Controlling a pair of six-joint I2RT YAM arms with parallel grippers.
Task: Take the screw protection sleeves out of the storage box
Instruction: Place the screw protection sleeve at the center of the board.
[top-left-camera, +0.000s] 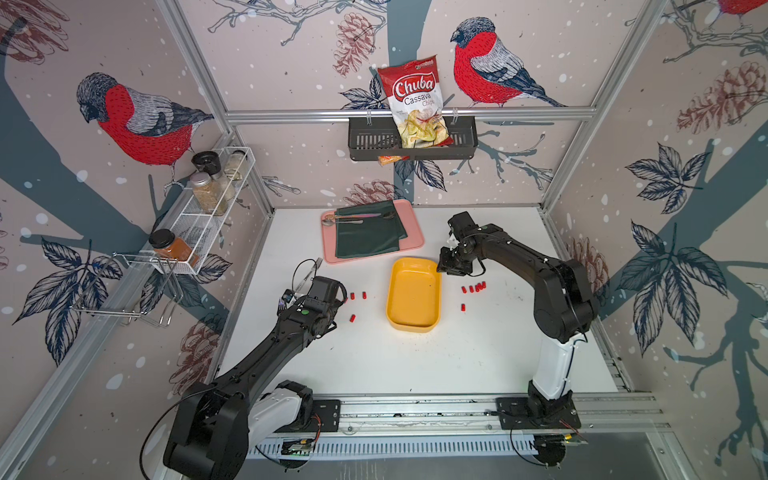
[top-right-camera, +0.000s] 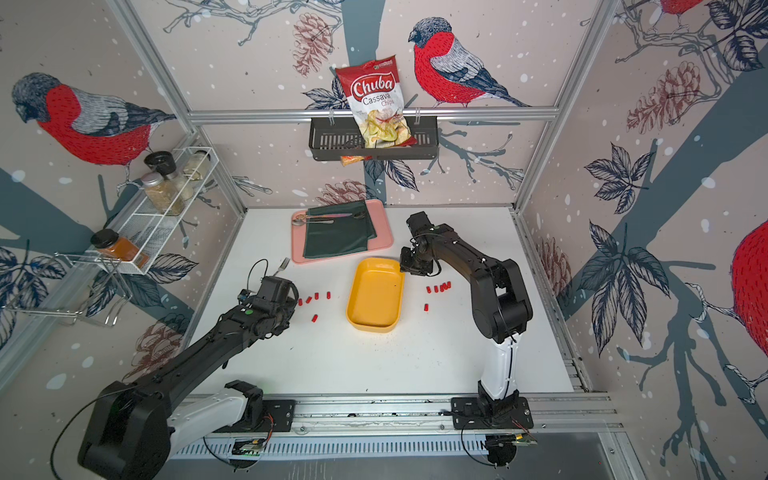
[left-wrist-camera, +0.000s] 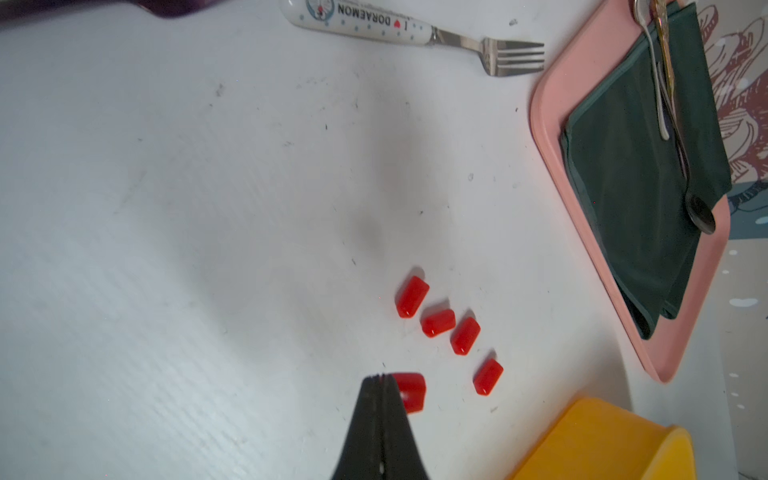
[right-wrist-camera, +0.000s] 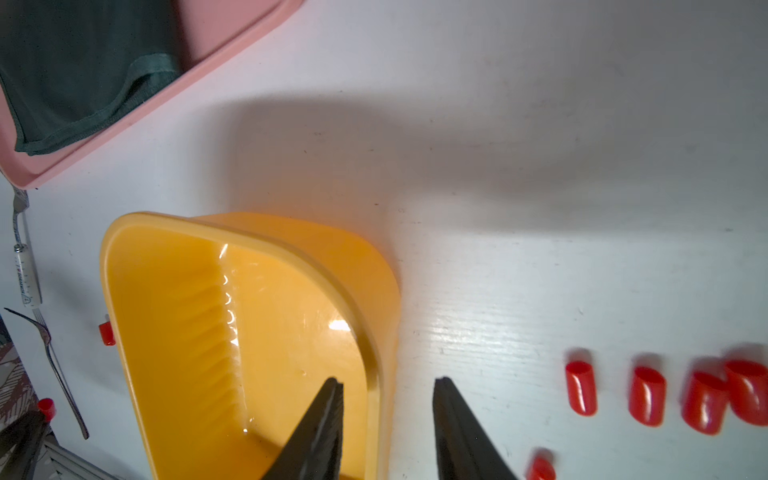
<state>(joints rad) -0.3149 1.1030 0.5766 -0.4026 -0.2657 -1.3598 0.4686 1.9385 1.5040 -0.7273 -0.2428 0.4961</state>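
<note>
Evidently the screw protection sleeves (left-wrist-camera: 465, 336), seemingly light, soft and roll-prone, lie on the counter (left-wrist-camera: 208, 208) flanking the empty storage box (right-wrist-camera: 249, 241); pinch them midbody. The left end effector (left-wrist-camera: 384, 378) is pressed together, the right end effector (right-wrist-camera: 388, 384) spread astride its rim.

yellow storage box (top-left-camera: 412, 296) upright, red sleeves (top-left-camera: 478, 286) lying either side

Red sleeves (top-left-camera: 472, 288), yellow-orange box (top-left-camera: 413, 324)
</note>
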